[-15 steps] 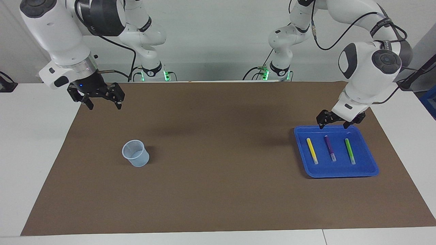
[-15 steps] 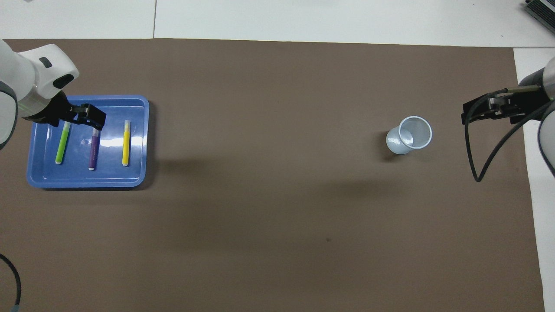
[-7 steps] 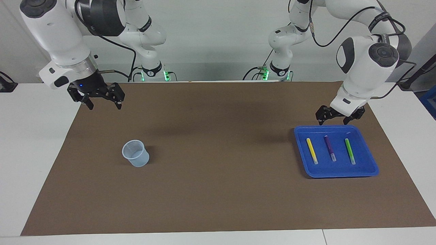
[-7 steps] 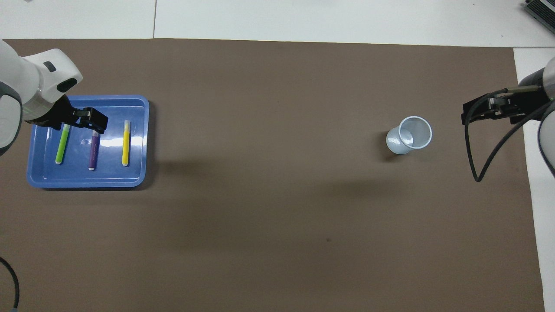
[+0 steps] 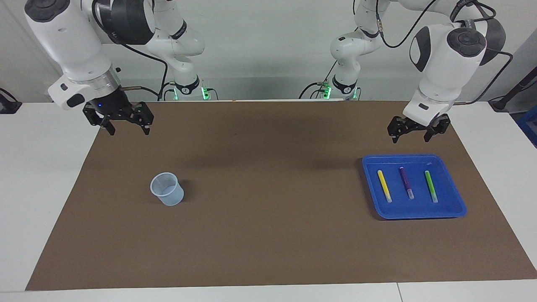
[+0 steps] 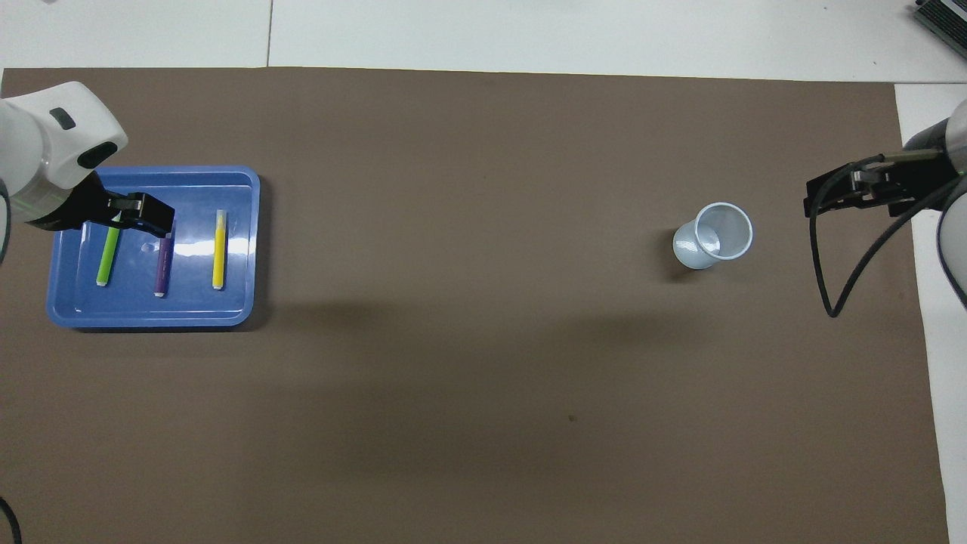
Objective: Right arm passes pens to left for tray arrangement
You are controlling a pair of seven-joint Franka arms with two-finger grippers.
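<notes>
1. In the facing view, a shallow bright blue plastic tray [image 5: 413,212] with a raised rim is seen on the brown-covered tabletop [image 5: 268,218], toward the left arm's end.
2. Three slim marker pens are laid in the tray, side by side and apart: a yellow pen [image 5: 384,186], a purple pen [image 5: 406,182] and a bright green pen [image 5: 431,186]. Their long axes run from 12 to 6 o'clock in that view, toward and away from the robots, white ends farthest from the robots.
3. The left claw [image 5: 413,132] is held in the air, released and empty, with its fingers spread. The tray lies at about 6 o'clock from it in the facing view. This arm is by far the nearer to the pens.
4. The right claw [image 5: 126,125] is held released and empty over the mat's edge at the right arm's end. A small translucent bluish plastic cup [image 5: 167,189], upright, stands at about 5 o'clock from it.
5. The arrangement is judged complete; no pen is left outside the tray.
6. Compared with a second ago, the left claw has been raised and drawn back from the tray's near rim; the right claw, cup and pens are unchanged.
</notes>
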